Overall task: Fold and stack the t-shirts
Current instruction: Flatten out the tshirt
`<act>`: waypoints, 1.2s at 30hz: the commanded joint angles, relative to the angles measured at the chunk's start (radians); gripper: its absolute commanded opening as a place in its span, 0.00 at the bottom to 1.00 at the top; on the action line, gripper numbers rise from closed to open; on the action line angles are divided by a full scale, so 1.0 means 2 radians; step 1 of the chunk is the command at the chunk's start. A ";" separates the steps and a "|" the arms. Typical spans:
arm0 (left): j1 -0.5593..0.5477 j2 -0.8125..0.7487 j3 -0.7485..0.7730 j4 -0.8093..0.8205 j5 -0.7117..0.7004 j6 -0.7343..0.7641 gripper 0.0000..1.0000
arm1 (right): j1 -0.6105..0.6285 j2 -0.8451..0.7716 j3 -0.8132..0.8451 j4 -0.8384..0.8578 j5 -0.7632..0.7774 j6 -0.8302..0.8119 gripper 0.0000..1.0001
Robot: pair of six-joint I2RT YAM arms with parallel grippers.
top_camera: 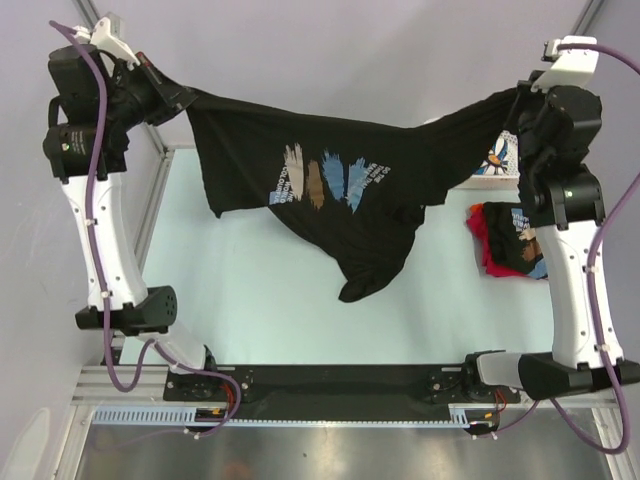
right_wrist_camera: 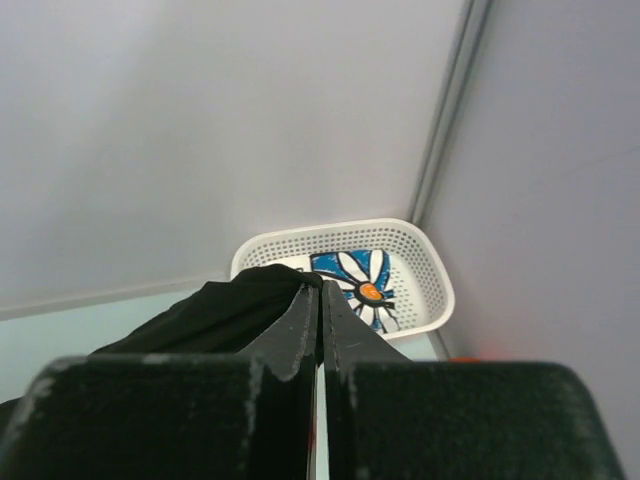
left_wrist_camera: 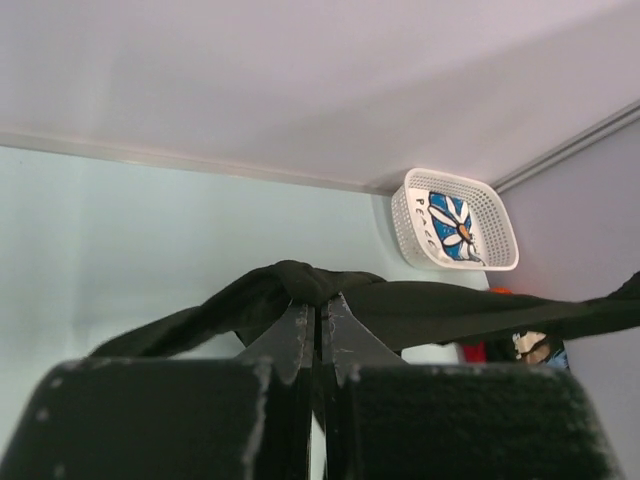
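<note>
A black t-shirt [top_camera: 330, 180] with a tan, blue and white brush-stroke print hangs stretched above the table between both grippers, its lower part drooping toward the middle. My left gripper [top_camera: 185, 97] is shut on one bunched corner [left_wrist_camera: 300, 280] at the far left. My right gripper [top_camera: 515, 100] is shut on the other corner [right_wrist_camera: 230, 305] at the far right. In both wrist views the jaws are pressed together on black cloth. A pile of red and black shirts [top_camera: 505, 240] lies on the table at the right. A white shirt with a blue daisy print [right_wrist_camera: 360, 280] lies in the basket.
A white lattice basket [top_camera: 497, 180] stands in the far right corner, partly hidden by the right arm; it also shows in the left wrist view [left_wrist_camera: 497, 215] and the right wrist view [right_wrist_camera: 425, 275]. Grey walls close in behind and at both sides.
</note>
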 commanded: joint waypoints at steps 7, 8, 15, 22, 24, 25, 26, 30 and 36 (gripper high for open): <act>-0.002 0.140 0.100 0.022 -0.029 -0.005 0.00 | -0.013 0.122 0.019 0.033 -0.001 0.005 0.00; -0.004 0.163 0.118 0.032 -0.033 -0.004 0.00 | -0.014 0.141 0.033 0.039 -0.003 0.004 0.00; -0.004 0.168 0.088 0.193 -0.069 -0.029 0.00 | -0.007 0.289 0.221 0.055 0.013 -0.001 0.00; 0.015 0.135 0.133 0.246 -0.070 -0.038 0.00 | 0.013 0.297 0.293 0.117 0.026 -0.020 0.00; 0.018 0.119 0.140 0.257 -0.063 -0.044 0.00 | 0.022 0.281 0.299 0.140 0.025 -0.031 0.00; 0.019 0.115 0.144 0.263 -0.058 -0.045 0.00 | 0.026 0.274 0.299 0.148 0.025 -0.039 0.00; 0.019 0.109 0.147 0.264 -0.057 -0.047 0.00 | 0.034 0.266 0.299 0.156 0.023 -0.050 0.00; 0.025 0.092 0.147 0.273 -0.031 -0.059 0.00 | 0.052 0.216 0.284 0.179 0.026 -0.070 0.00; 0.025 0.067 0.117 0.270 0.002 -0.070 0.00 | 0.074 0.139 0.201 0.191 0.042 -0.108 0.00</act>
